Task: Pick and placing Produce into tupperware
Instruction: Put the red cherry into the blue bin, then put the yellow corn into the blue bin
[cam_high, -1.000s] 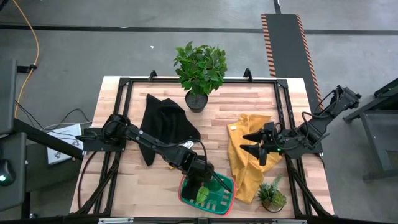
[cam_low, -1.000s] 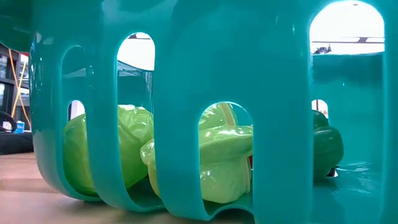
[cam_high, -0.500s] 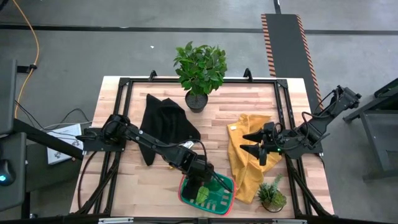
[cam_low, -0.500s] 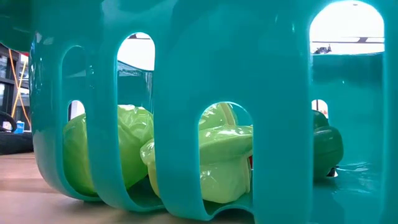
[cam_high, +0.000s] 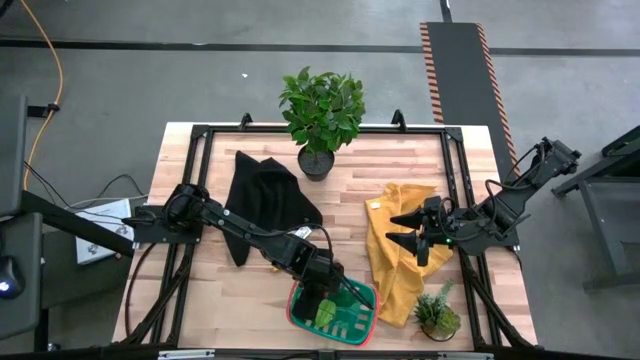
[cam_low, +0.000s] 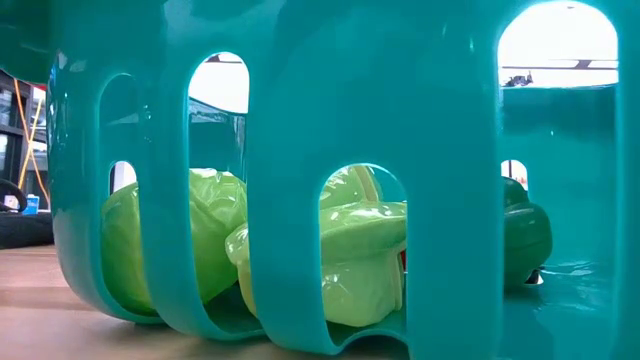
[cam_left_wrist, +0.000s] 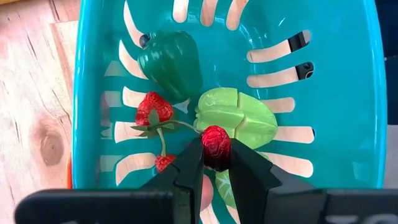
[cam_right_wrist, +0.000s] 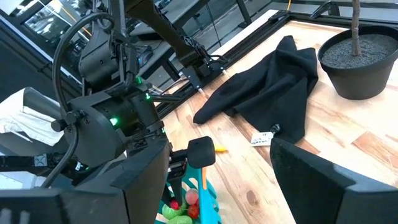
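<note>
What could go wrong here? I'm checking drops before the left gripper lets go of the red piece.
1. The left gripper pinches the small red berry only at its fingertips above the tupperware; it may slip out early.
2. Released here, the berry would land on the lime-green piece and could roll or bounce.
3. The fingers are close to the stemmed strawberry, so pulling out might snag it.

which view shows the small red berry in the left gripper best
The left wrist view: the small red berry sits pinched between the left gripper fingers, right over the teal slotted tupperware. The high view hides it under the arm. The low view shows lime-green pieces and a dark green pepper. The right wrist view gives a distant red speck, unclear.
</note>
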